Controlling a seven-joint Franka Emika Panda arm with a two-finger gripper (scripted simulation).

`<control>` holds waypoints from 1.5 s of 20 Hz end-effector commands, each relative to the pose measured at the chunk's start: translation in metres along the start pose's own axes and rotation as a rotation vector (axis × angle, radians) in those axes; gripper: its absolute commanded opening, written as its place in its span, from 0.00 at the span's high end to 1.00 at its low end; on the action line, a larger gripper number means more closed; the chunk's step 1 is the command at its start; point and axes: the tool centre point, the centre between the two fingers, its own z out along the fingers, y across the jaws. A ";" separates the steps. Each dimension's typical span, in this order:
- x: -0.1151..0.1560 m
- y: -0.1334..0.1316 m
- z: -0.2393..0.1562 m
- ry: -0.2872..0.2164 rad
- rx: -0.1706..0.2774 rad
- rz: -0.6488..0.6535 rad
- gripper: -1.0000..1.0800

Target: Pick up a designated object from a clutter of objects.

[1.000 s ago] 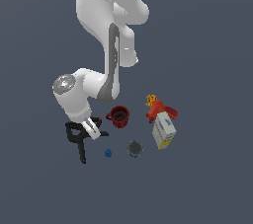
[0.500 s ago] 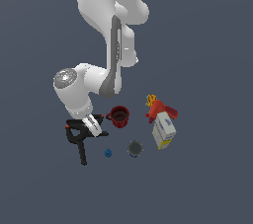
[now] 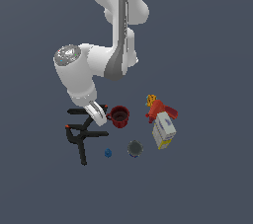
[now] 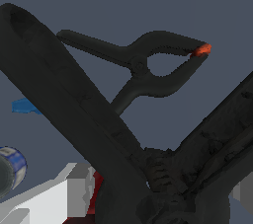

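The designated object, a chunky black clamp (image 4: 89, 114), fills the wrist view, its thick forked handles spreading away from the camera. My gripper (image 4: 155, 196) is shut on its body, with white fingers (image 4: 59, 198) on either side. In the exterior view my gripper (image 3: 97, 114) hangs just above the floor, and the clamp's black handles (image 3: 77, 111) stick out from behind it. The slimmer black clamp (image 3: 81, 139) with an orange-red tip (image 4: 201, 49) lies below it, apart from it.
The red mug (image 3: 119, 116) stands right beside my gripper, toward the exterior view's right. A tiny blue cube (image 3: 107, 153) and a dark grey round thing (image 3: 134, 148) lie nearer the front. The white-blue-yellow box (image 3: 163, 132) and the red-orange thing (image 3: 159, 108) sit farther toward the exterior view's right.
The arm's wrist has risen and my gripper has come up a little with the chunky clamp in it. The other objects have not moved.
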 end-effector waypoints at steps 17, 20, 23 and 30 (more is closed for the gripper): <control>-0.078 -0.026 -0.190 0.005 -0.002 0.002 1.00; -0.088 -0.030 -0.215 0.005 -0.002 0.002 1.00; -0.096 -0.034 -0.236 0.004 -0.002 0.001 1.00; -0.107 -0.040 -0.266 0.003 0.000 0.000 1.00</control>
